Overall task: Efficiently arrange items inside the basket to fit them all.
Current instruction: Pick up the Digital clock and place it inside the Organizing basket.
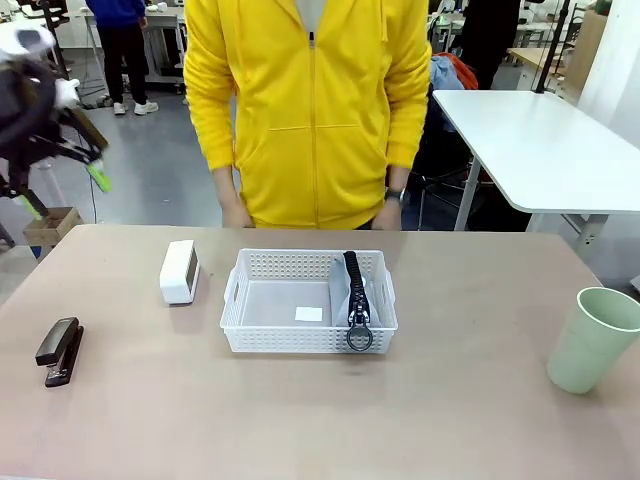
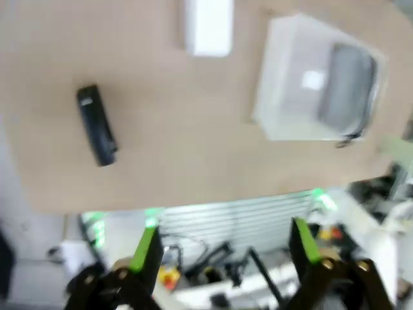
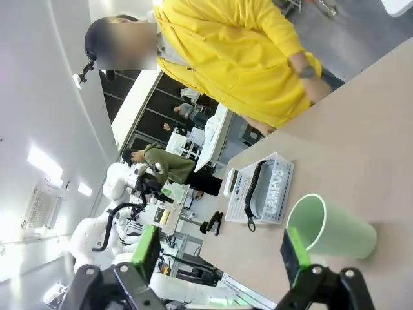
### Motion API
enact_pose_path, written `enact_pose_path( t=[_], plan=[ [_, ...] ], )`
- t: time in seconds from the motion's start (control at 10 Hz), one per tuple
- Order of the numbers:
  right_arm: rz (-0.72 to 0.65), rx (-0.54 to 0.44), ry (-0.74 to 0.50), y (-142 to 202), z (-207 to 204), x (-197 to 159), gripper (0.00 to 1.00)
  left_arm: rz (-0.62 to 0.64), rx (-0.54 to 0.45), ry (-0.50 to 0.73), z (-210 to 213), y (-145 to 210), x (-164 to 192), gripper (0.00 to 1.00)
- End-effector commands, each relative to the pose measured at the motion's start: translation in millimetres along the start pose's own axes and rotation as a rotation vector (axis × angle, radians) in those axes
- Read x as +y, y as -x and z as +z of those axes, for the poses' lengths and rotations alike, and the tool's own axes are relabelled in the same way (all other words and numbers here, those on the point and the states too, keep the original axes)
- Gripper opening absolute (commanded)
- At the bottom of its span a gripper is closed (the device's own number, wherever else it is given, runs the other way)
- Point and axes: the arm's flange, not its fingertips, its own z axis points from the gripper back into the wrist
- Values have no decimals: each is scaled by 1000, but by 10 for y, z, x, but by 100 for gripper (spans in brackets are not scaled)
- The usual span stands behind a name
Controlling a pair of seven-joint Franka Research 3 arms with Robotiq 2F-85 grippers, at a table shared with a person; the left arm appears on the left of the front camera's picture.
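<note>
While your left gripper (image 2: 226, 240) hangs high up by the left side of the table (image 1: 300, 430), its two fingers are wide apart with nothing between them. Your right gripper (image 3: 219, 252) is spread wide too and holds nothing.

The white basket (image 1: 300, 340) sits in the middle of the table. The grey pouch (image 1: 357, 290) is inside it. The pouch stands on its edge at the right end, and its ring pull hangs over the near rim. The rest of the basket floor has a small white label (image 1: 309, 314) on it.

The small white box (image 1: 179, 271) stands just beside the basket's left end, not touching it. The black stapler (image 1: 59, 351) lies flat near the table's left edge, well apart from the basket. The pale green cup (image 1: 593, 340) stands upright near the right edge, close in front of your right gripper.

A person in a yellow hoodie (image 1: 310, 110) stands at the far side, right behind the basket, with both hands down by the table edge.
</note>
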Motion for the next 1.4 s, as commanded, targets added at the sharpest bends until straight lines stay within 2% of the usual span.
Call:
enact_pose_path(
  t=[0.0, 0.1, 0.2, 0.4, 0.5, 0.7, 0.8, 0.9, 1.3],
  plan=[
    [30, -11, -17, -33, 5, 19, 100, -32, 102, -221, -86, -277, -176, 100],
    [30, -11, -17, -33, 5, 19, 100, -27, 20, -287, -287, -403, -354, 100],
    [30, -11, -17, -33, 5, 19, 100, -92, -37, -298, -499, -503, -520, 100],
    [30, -11, -17, -33, 5, 19, 100, -172, -292, -227, -773, -621, -691, 100],
    [30, -11, -17, -33, 5, 19, 100, -198, -355, -188, -871, -659, -685, 100],
    [30, -11, -17, -33, 5, 19, 100, -176, -324, -188, -924, -697, -617, 100],
    [30, -11, -17, -33, 5, 19, 100, -136, -392, -158, -873, -697, -617, 100],
    [30, -11, -17, -33, 5, 19, 100, -183, -349, -207, -878, -791, -752, 100],
    [30, -11, -17, -33, 5, 19, 100, -183, -349, -207, -878, -791, -752, 100]
  ],
)
